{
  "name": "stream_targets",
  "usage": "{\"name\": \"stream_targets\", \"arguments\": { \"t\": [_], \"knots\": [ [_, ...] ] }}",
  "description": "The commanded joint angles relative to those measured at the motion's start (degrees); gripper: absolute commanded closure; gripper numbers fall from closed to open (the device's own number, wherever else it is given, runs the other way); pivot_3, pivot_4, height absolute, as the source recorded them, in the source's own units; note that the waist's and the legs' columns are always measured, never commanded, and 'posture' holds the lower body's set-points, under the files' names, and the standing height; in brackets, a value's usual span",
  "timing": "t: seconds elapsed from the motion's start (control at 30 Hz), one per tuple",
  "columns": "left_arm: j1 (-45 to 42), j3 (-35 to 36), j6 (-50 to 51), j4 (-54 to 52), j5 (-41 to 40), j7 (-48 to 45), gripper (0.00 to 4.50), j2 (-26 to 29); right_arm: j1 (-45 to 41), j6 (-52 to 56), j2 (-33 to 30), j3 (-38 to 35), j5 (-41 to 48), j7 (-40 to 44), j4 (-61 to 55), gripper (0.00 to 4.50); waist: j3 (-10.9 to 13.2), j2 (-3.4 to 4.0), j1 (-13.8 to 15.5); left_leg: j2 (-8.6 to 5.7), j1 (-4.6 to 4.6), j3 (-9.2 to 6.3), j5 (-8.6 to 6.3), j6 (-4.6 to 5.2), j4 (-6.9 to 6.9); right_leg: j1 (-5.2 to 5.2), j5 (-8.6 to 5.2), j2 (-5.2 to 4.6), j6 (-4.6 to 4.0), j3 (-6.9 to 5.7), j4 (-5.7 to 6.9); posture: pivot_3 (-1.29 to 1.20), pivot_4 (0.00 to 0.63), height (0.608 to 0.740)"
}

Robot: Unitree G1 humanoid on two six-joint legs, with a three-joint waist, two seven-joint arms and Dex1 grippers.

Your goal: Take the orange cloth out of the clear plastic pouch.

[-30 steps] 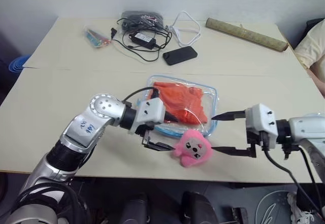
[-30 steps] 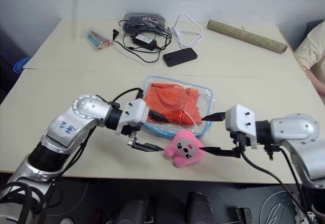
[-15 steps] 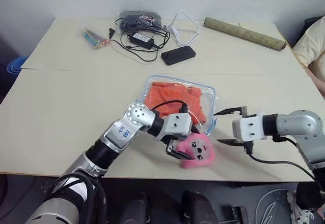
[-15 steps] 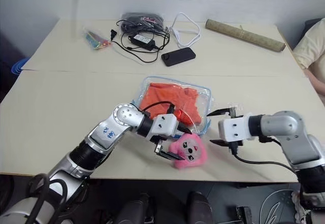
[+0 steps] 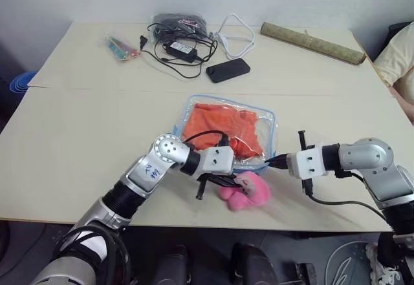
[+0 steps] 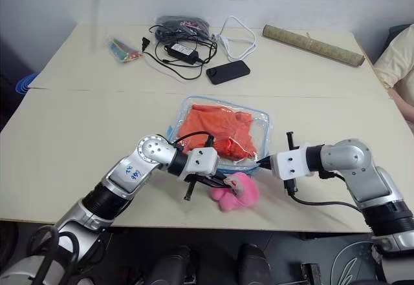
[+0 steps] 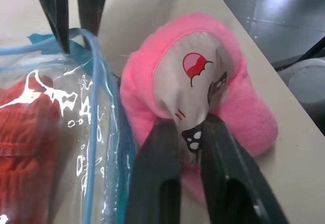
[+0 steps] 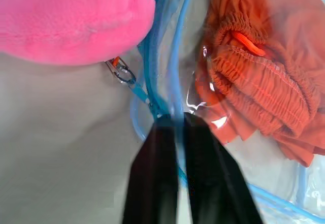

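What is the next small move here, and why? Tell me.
Probably the left gripper should draw left along the pouch's near edge: it is shut on the pink plush toy, which hangs from the pouch's zipper pull. The right gripper is already pinched on the pouch's blue trim, and the orange cloth is still inside, so the left needs to pull the zipper open by the toy.

I see the pink plush toy (image 5: 244,190) pressed against the clear plastic pouch (image 5: 230,132) on its near edge, while bare table (image 5: 90,136) lies open on its left.
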Motion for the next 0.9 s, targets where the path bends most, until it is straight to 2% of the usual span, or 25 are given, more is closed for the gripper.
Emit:
{"name": "stream_targets", "arguments": {
  "t": [0.03,0.4,0.63,0.9],
  "knots": [
    [1.37,2.47,1.28,-3.56,0.35,1.48,4.49,1.48,-1.14,-1.81,0.46,0.41,-1.14,-0.77,1.13,4.50,0.00,0.00,-0.02,0.01,0.00,0.00,0.00,0.00,0.00,0.00,0.00,0.00,0.00,0.01,0.00,0.00,0.150,0.740],
    [13.07,13.77,9.57,-15.77,-2.35,8.50,4.49,8.19,-2.95,-4.19,-0.15,0.98,1.58,2.34,5.14,4.50,0.00,0.01,-0.09,0.17,0.02,-0.03,0.00,0.00,0.00,0.00,0.00,-0.02,0.00,0.05,0.00,0.00,0.150,0.740],
    [24.97,30.43,18.94,-25.52,-7.71,15.11,4.49,12.86,-3.98,-8.65,-0.76,0.63,1.35,3.08,8.57,4.50,0.00,0.01,-0.12,0.21,0.02,-0.51,0.00,0.00,-0.01,0.01,0.00,-0.04,0.00,0.02,0.00,0.00,0.150,0.740],
    [34.91,49.05,24.90,-26.18,-13.91,17.08,4.49,17.98,-6.65,-16.36,-1.77,0.88,1.03,4.93,15.70,4.50,0.01,0.02,-0.31,0.21,0.03,-0.55,0.00,-0.01,-0.02,0.04,0.00,-0.06,-0.01,0.00,-0.03,0.00,0.150,0.740]
  ]
}}
